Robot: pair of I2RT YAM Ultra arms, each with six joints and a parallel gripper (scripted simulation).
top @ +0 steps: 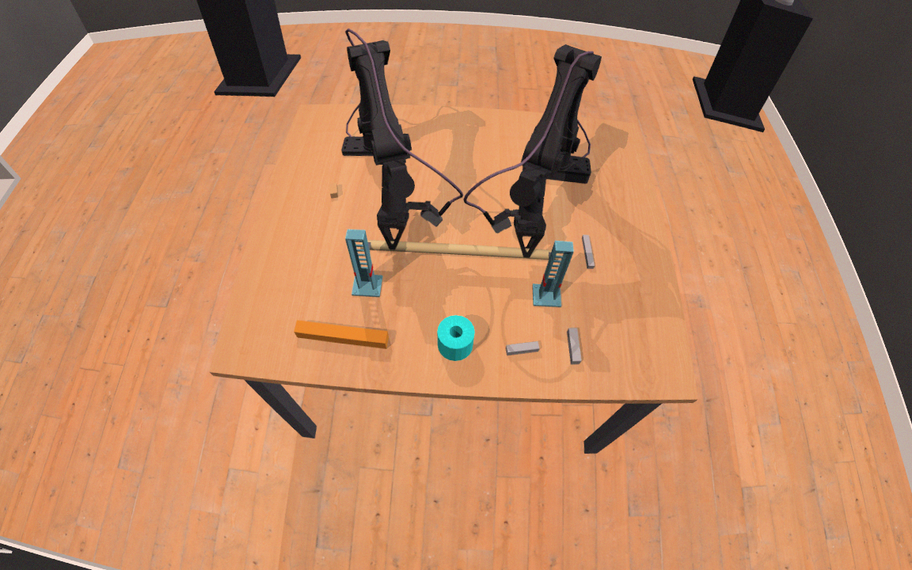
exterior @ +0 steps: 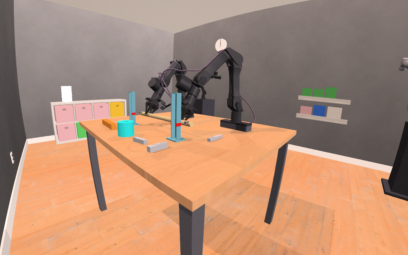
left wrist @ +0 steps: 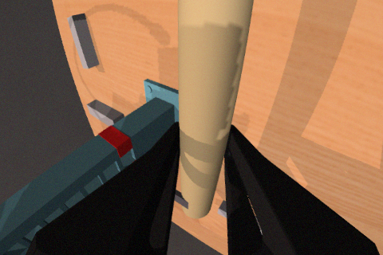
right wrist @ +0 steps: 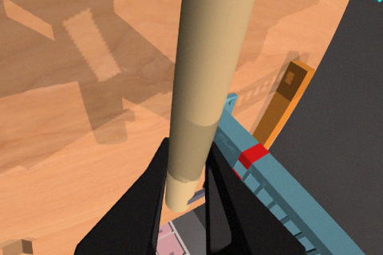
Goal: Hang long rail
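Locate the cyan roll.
Top view: the cyan roll stands on the table near the front edge, between the orange bar and the grey blocks.

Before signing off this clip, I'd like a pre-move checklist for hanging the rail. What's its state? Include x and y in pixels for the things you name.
1. Left gripper (top: pixel 527 253) (exterior: pixel 185 118) (left wrist: pixel 204 127) shut on the rail (top: pixel 459 249) (exterior: pixel 164 118) (left wrist: pixel 211 68) (right wrist: pixel 207 68): ok.
2. Right gripper (top: pixel 393 246) (exterior: pixel 147 112) (right wrist: pixel 191 141) shut on the rail: ok.
3. Post by the left gripper (top: pixel 563 246) (exterior: pixel 176 111) (left wrist: pixel 60 171) upright: ok.
4. Post by the right gripper (top: pixel 355 233) (exterior: pixel 131 104) (right wrist: pixel 303 191) upright: ok.
5. Hooks in red-marked slots: not ok.
6. Hooks level with those slots: cannot tell.
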